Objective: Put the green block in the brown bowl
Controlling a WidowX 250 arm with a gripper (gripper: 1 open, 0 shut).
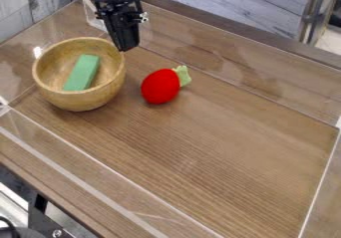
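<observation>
Block, pale green and plain, lies in the bowl, a round wooden one of light brown with a thick rim. It sits within the wall all the way round, its long side running from the near left part of the bowl toward the far side and slanting a little to the right. Its upper face is in plain sight, with nothing on top of it.

Beyond the bowl, at the top of the view, is the dark gripper. Its fingers are closed to their narrowest, and they hold nothing. They point down toward the desk, near the far right part of the bowl's rim and apart from the block. How high they hang over the desk cannot be told from this angle.

A red toy, rounded like a strawberry, lies on the desk just to the right of the bowl. Its green top points away to the far right.

The desk has a warm brown wood grain and reaches across most of the view. The bowl stands toward its left side. Dark cables run off the desk's edge at the lower left, where they are too blurred to follow closely.
</observation>
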